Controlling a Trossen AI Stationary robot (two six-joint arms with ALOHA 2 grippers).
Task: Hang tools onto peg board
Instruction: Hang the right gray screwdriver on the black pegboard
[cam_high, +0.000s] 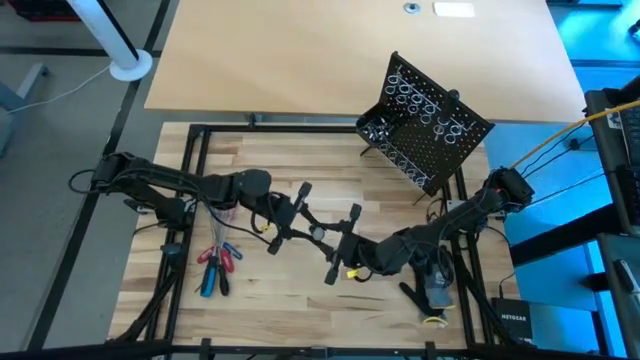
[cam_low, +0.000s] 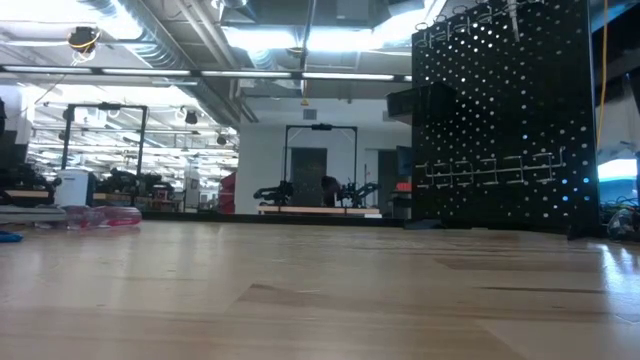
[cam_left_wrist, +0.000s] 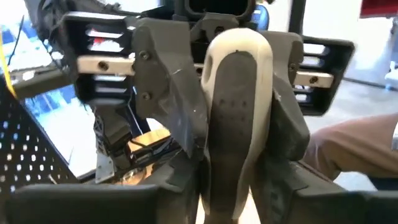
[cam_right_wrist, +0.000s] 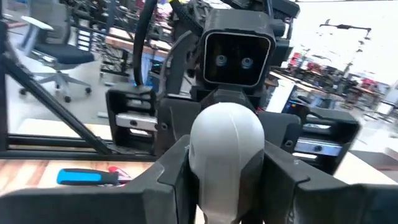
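Note:
Both grippers meet nose to nose in mid-air over the middle of the table, with one tool between them. It has a white and dark grey handle (cam_left_wrist: 239, 106), whose rounded white end (cam_right_wrist: 227, 140) points up. My left gripper (cam_high: 310, 225) and my right gripper (cam_high: 336, 240) each have their fingers on either side of it. Loose tools (cam_high: 216, 262) with red and blue handles lie on the table at the front left. The black peg board (cam_high: 428, 120) stands tilted at the far right, with wire rings on its face. My left gripper has the handle's dark grey part (cam_left_wrist: 217, 180) between its two fingers, which come level from the table's left and lie across the handle. The tool stands about upright, clear of the table. My right gripper pinches the handle's white rounded end (cam_right_wrist: 199, 180) between its two fingers, level from the table's right and across the handle.
A black-and-grey glove (cam_high: 437, 290) lies at the front right beneath my right arm. A blue-handled tool (cam_right_wrist: 87, 177) lies on the wood to the front left of my left gripper. A black frame (cam_high: 195, 160) runs round the tabletop. Bare wood stretches between the grippers and the peg board (cam_low: 505, 120).

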